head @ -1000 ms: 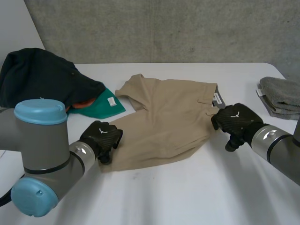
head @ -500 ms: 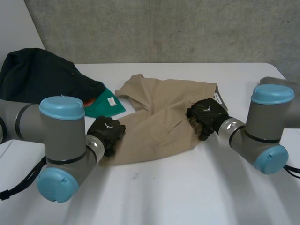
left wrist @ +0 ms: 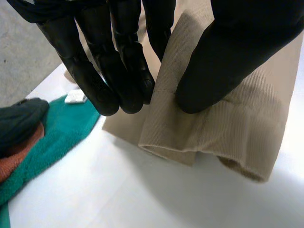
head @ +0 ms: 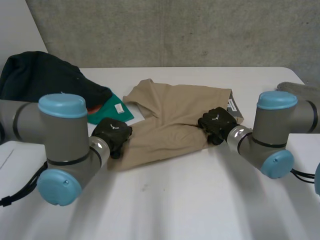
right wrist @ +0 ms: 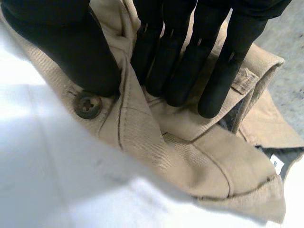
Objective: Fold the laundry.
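Tan shorts (head: 170,120) lie spread in the middle of the white table (head: 200,200). My left hand (head: 113,133) is at the near left leg hem (left wrist: 199,137), with the hem fold pinched between its thumb (left wrist: 228,57) and fingers (left wrist: 118,80). At the waistband end by the button (right wrist: 87,105) is my right hand (head: 216,123); its thumb (right wrist: 71,42) and fingers (right wrist: 185,61) squeeze a ridge of the tan cloth (right wrist: 156,137). Between the two hands the shorts are bunched into creases.
A dark garment pile (head: 45,82) with a green cloth (head: 112,111) and an orange piece sits at the back left. Folded grey towels (head: 300,100) lie at the right edge. Both arms reach inward across the table's front.
Both hands have closed on the shorts. The right hand has moved left from the table beside the waistband onto it, dragging cloth inward; the left hand has shifted slightly up along the hem.
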You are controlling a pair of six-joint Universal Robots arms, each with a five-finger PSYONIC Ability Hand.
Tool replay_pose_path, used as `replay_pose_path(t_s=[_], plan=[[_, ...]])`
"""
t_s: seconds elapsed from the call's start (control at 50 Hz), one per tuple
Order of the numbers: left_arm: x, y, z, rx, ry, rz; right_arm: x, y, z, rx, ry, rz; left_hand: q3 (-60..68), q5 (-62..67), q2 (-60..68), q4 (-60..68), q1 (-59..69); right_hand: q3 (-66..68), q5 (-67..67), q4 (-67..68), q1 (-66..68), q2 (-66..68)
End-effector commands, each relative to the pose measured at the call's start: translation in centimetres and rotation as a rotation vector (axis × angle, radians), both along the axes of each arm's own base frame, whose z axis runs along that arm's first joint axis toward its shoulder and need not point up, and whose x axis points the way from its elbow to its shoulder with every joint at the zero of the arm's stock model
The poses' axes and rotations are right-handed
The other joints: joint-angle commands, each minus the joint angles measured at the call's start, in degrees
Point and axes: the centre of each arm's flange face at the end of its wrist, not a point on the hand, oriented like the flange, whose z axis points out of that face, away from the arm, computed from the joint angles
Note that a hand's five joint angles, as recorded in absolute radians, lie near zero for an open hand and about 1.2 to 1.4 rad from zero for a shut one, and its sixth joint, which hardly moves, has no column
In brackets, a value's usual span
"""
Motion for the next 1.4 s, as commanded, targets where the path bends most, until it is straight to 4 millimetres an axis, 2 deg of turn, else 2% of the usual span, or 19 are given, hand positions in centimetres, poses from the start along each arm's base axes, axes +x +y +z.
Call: replay_pose_path(t_s=[0.02, 0.08, 0.1, 0.16, 0.18, 0.26, 0.32, 0.4, 0.5, 0.58, 0.6, 0.64, 0.72, 0.92, 1.02, 1.14, 1.24, 1.32, 1.4], plan=[[0.4, 1.5, 6.8, -0.058, 0.156, -0.047, -2.7, 2.1, 5.1, 0.045, 0.088, -0.018, 12.0, 12.9, 11.6, 11.6, 14.0, 12.6, 13.9, 11.8, 25.5, 14.8], [0.7, 2.5, 10.2, -0.107, 0.213, -0.058, -3.6, 3.1, 8.4, 0.023, 0.078, -0.038, 12.0, 12.9, 11.6, 11.6, 14.0, 12.6, 13.9, 11.8, 25.5, 14.8], [1.0, 3.2, 12.6, -0.150, 0.248, -0.064, -4.1, 3.7, 10.6, 0.002, 0.061, -0.052, 12.0, 12.9, 11.6, 11.6, 14.0, 12.6, 13.9, 11.8, 25.5, 14.8], [1.6, 4.3, 16.4, -0.224, 0.306, -0.068, -4.6, 4.8, 14.5, -0.056, 0.021, -0.067, 12.0, 12.9, 11.6, 11.6, 14.0, 12.6, 13.9, 11.8, 25.5, 14.8], [1.9, 5.2, 18.9, -0.277, 0.345, -0.080, -5.1, 5.6, 17.3, -0.113, -0.013, -0.081, 12.0, 12.9, 11.6, 11.6, 14.0, 12.6, 13.9, 11.8, 25.5, 14.8], [2.7, 6.8, 23.7, -0.384, 0.425, -0.087, -6.7, 6.7, 22.5, -0.240, -0.095, -0.131, 12.0, 12.9, 11.6, 11.6, 14.0, 12.6, 13.9, 11.8, 25.5, 14.8], [2.9, 6.8, 24.9, -0.404, 0.447, -0.082, -7.5, 6.4, 23.2, -0.246, -0.113, -0.159, 12.0, 12.9, 11.6, 11.6, 14.0, 12.6, 13.9, 11.8, 25.5, 14.8], [1.8, 5.6, 23.4, -0.330, 0.408, -0.085, -7.2, 6.4, 21.7, -0.170, -0.092, -0.149, 12.0, 12.9, 11.6, 11.6, 14.0, 12.6, 13.9, 11.8, 25.5, 14.8], [-0.5, 2.1, 16.8, -0.141, 0.284, -0.061, -6.3, 6.0, 16.9, -0.008, 0.052, -0.101, 12.0, 12.9, 11.6, 11.6, 14.0, 12.6, 13.9, 11.8, 25.5, 14.8], [-1.2, -0.6, 12.2, -0.033, 0.204, -0.021, -5.3, 4.8, 13.6, 0.065, 0.076, -0.082, 12.0, 12.9, 11.6, 11.6, 14.0, 11.3, 12.6, 10.5, 24.2, 13.4], [-1.1, -1.0, 11.6, -0.018, 0.191, -0.011, -5.1, 4.6, 13.1, 0.082, 0.066, -0.087, 12.0, 12.9, 11.6, 11.6, 14.0, 2.6, 3.9, 1.8, 15.5, 4.7], [-1.0, -1.6, 10.8, 0.009, 0.175, 0.010, -5.0, 3.9, 11.5, 0.147, 0.018, -0.120, 12.0, 12.9, 11.6, 11.6, 14.0, -1.9, -0.5, -2.7, 11.1, 0.3], [-0.7, -1.8, 11.2, -0.002, 0.192, 0.023, -5.3, 3.7, 9.5, 0.266, -0.062, -0.177, 12.0, 12.9, 11.6, 11.6, 14.0, -19.3, -18.0, -20.1, -6.4, -17.1], [0.7, -1.0, 12.5, -0.048, 0.236, 0.034, -5.6, 7.4, 10.9, 0.213, -0.154, -0.121, 12.0, 12.9, 11.6, 11.6, 14.0, -41.0, -39.7, -41.8, -28.1, -38.9], [1.2, -0.4, 12.0, -0.040, 0.238, 0.026, -3.6, 9.6, 10.0, 0.116, -0.170, -0.045, 12.0, 12.9, 11.6, 11.6, 14.0, -45.1, -43.8, -45.9, -32.2, -42.9], [1.8, -0.3, 11.2, -0.027, 0.232, 0.037, -0.9, 10.2, 8.5, -0.003, -0.181, 0.012, 12.0, 12.9, 11.6, 11.6, 14.0, -45.6, -44.3, -46.4, -32.7, -43.4], [2.4, -0.5, 10.8, -0.019, 0.231, 0.051, 0.4, 9.9, 6.0, 0.004, -0.081, 0.037, 12.0, 12.9, 11.6, 11.6, 14.0, -40.1, -38.8, -40.9, -27.1, -37.9], [2.8, -1.0, 10.4, -0.016, 0.228, 0.056, 1.0, 9.3, 4.5, 0.030, 0.013, 0.041, 12.0, 12.9, 11.6, 11.6, 14.0, -27.5, -26.1, -28.3, -14.5, -25.3], [3.1, -2.0, 10.0, -0.030, 0.223, 0.060, 1.1, 7.9, 3.8, 0.030, 0.070, 0.012, 12.0, 12.9, 11.6, 11.6, 14.0, 12.5, 13.8, 11.7, 25.4, 14.7]])
